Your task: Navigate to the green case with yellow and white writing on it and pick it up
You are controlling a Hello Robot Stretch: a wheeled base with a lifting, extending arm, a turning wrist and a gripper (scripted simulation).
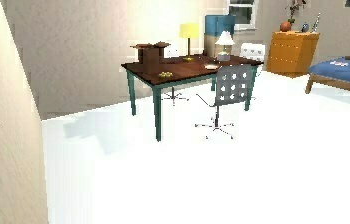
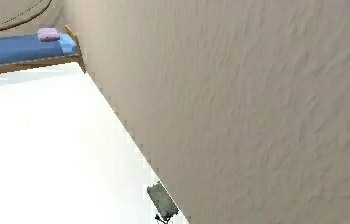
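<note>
Forward view: a dark worktop (image 1: 148,68) on teal legs stands ahead across open pale floor (image 1: 183,170), well apart from the robot; its long axis runs from near left to far right. On it stand a brown box (image 1: 151,50), a yellow lamp (image 1: 189,35) and a white lamp (image 1: 224,42); a small flat yellowish thing (image 1: 166,74) lies near the front edge. All are too small to say whether any is the green case, so its place is a guess: on that worktop.

A grey chair (image 1: 231,88) blocks the near right side; the near left corner looks the freer approach. An orange dresser (image 1: 292,52) and a blue bed (image 1: 341,72) lie farther right.

In the arm side view a rough wall (image 2: 263,100) runs close alongside; a small dark-and-grey shape at the bottom edge is probably the pincer (image 2: 161,203). I cannot tell how its fingers stand or whether it holds anything; there is little room there to extend, so driving forward comes first.
</note>
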